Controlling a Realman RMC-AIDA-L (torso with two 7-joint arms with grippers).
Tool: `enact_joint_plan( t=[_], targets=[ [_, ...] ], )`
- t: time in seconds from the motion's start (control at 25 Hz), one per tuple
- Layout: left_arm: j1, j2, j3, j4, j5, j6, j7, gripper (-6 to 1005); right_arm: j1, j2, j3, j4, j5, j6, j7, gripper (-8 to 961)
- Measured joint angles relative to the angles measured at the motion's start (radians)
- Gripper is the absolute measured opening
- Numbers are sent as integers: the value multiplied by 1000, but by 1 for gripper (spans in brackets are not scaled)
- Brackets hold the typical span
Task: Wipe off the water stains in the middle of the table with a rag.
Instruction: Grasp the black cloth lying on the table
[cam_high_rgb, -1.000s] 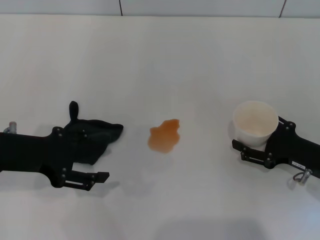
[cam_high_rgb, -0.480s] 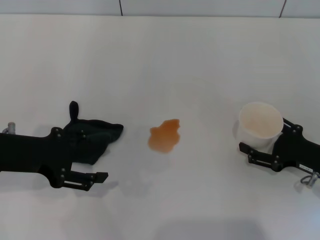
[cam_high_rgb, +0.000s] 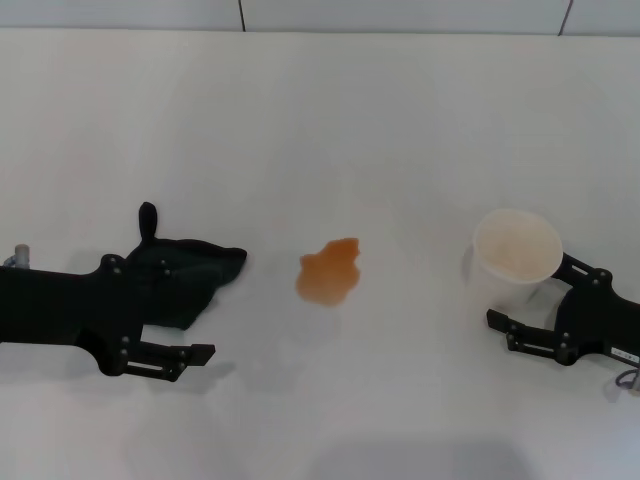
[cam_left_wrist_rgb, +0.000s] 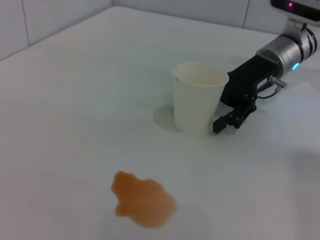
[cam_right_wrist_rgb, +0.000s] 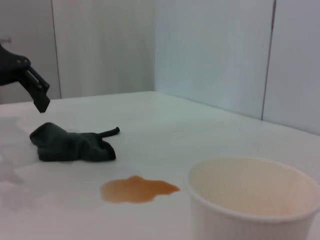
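The water stains (cam_high_rgb: 328, 272) are one orange-brown blotch in the middle of the white table (cam_high_rgb: 330, 130), also seen in the wrist views (cam_left_wrist_rgb: 144, 200) (cam_right_wrist_rgb: 136, 190). The black rag (cam_high_rgb: 195, 268) lies crumpled to its left. My left gripper (cam_high_rgb: 205, 305) hovers over the rag with its fingers spread open and nothing between them. From the right wrist view one of its fingers (cam_right_wrist_rgb: 37, 92) hangs above the rag (cam_right_wrist_rgb: 70, 145). At the right, my right gripper (cam_high_rgb: 528, 298) is open, its fingertips beside the base of a white paper cup (cam_high_rgb: 515, 250).
The paper cup (cam_left_wrist_rgb: 196, 102) stands upright and looks empty, well right of the blotch. Tiled walls border the table's far side. The surface between rag, blotch and cup is bare.
My right gripper has drawn back to the right and toward the near edge, leaving the cup standing slightly further right. The left gripper and rag have hardly moved.
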Motion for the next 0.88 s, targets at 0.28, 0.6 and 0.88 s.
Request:
enact_joint_plan(
  t=[0.28, 0.6, 0.88],
  targets=[
    [1, 0, -2, 0, -4, 0, 0, 842, -84, -6, -11, -169, -51, -39, 119, 875],
    [17, 0, -20, 0, -6, 0, 1, 843, -156, 0, 7, -544, -368, -30, 496, 875],
    [30, 1, -67, 1, -10, 4, 9, 843, -153, 4, 93, -752, -529, -171, 694, 875]
  ],
)
